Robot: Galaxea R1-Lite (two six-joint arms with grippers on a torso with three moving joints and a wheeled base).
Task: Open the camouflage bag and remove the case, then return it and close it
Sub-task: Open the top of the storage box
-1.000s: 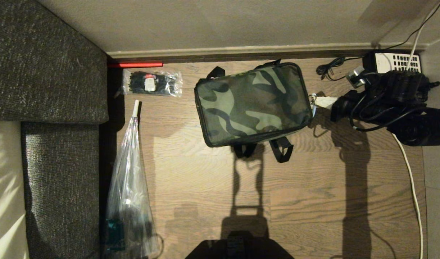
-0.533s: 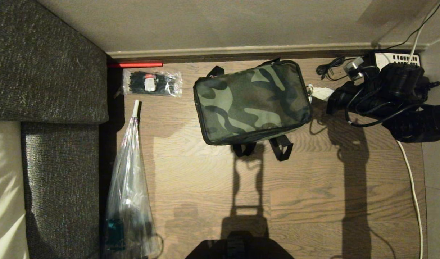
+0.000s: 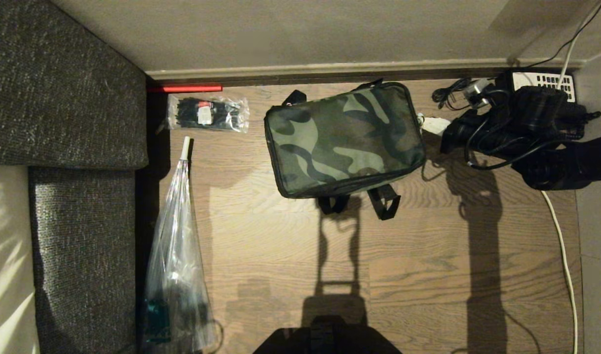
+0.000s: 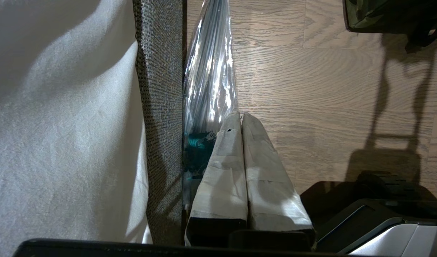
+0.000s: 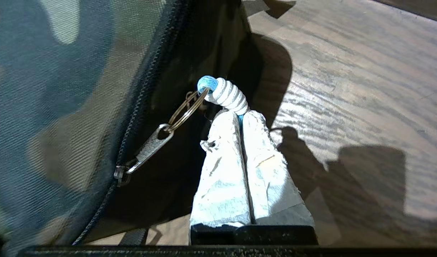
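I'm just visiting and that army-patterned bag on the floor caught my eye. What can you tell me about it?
The camouflage bag is a soft rectangular fabric case with a green-and-black lid, black sides and black straps sticking out along its near edge. It lies flat on the wooden floor near the wall, partly unzipped. A metal zipper pull carries a key ring and a white-wound cord loop, which the right gripper pinches shut at the bag's right end.

Camouflage bag (image 3: pixel 344 140), partly unzipped, flat on floor
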